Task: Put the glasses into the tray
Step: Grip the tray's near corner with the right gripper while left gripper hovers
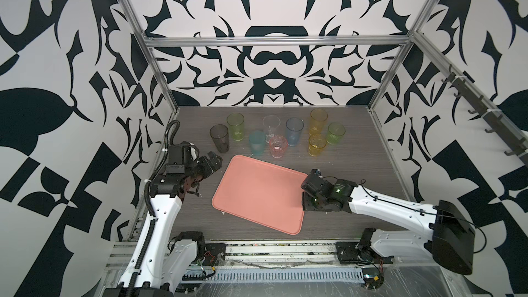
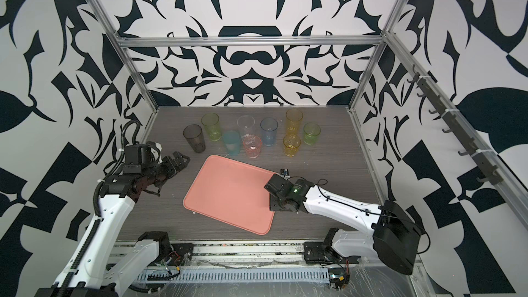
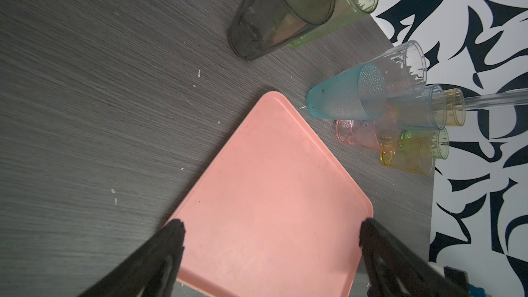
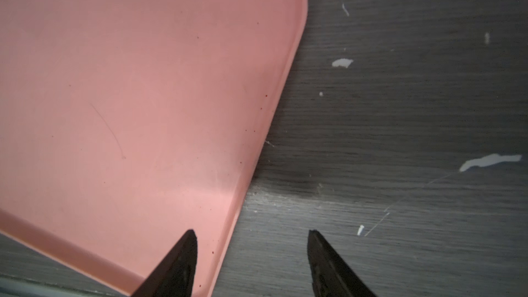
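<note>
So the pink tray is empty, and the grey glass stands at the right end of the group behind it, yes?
Not quite. The grey glass stands at the left end of the group, as both top views show; a green glass is at the right end. The pink tray is indeed empty.

Both top views come to me bright and evenly lit. The light is soft and falls from above, so the arms cast only faint shadows on the table (image 1: 357, 167). Fine detail is a little smeared, and the glasses (image 1: 271, 128) look soft-edged. The left wrist view is clear, though its wide lens makes the glasses lean outward. The right wrist view is dimmer and softer, with a pale sheen on the tray (image 4: 220, 195) by its rim and a blurred shadow beside it. The black fingers (image 4: 177, 264) are out of focus.
</note>
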Available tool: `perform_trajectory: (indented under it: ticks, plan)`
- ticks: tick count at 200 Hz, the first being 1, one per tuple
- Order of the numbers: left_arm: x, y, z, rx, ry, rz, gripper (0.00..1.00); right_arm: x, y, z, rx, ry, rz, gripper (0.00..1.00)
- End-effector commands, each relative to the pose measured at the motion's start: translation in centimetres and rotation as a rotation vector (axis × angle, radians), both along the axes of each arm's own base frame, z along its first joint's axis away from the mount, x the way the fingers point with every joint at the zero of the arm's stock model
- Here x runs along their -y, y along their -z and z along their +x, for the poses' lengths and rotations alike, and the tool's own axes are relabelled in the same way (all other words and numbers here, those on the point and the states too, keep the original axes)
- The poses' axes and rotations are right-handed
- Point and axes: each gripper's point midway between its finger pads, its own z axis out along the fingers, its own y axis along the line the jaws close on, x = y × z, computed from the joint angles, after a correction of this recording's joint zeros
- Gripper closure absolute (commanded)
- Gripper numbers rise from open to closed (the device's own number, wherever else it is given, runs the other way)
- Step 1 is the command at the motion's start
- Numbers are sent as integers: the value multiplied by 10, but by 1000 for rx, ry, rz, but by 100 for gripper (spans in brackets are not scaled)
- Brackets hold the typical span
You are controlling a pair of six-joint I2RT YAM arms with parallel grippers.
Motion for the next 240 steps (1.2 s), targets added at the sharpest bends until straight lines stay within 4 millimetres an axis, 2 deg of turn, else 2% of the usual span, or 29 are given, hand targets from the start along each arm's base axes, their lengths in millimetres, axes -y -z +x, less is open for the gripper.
perform_trajectory:
  ticks: [1, 22, 49, 87, 100, 125, 138, 194, 230, 240]
  plan:
    - [3, 7, -1, -29, 2, -18, 0, -4, 3, 8, 43, 35, 7, 36]
    - [1, 10, 0, -44, -10, -17, 0, -5, 9, 8, 31, 24, -20, 37]
    - [2, 9, 1, -46, -8, -22, 1, -10, 18, 7, 6, 5, -40, 46]
    - [2, 10, 0, -50, -9, -24, 1, -16, 28, 7, -19, -5, -57, 49]
    - [2, 10, 0, -52, -10, -25, 1, -17, 32, 6, -30, -11, -69, 56]
    - [2, 12, -1, -60, -10, -23, 1, -17, 36, 5, -47, -16, -89, 59]
    - [2, 12, 0, -61, -10, -23, 0, -18, 39, 4, -54, -20, -94, 64]
    - [0, 12, 0, -65, -13, -8, 1, -15, 38, 3, -55, -22, -101, 79]
    - [0, 11, 1, -66, -11, -8, 0, -14, 37, 3, -50, -54, -106, 85]
    - [0, 10, 2, -65, -11, -9, 0, -14, 36, 3, -50, -68, -115, 89]
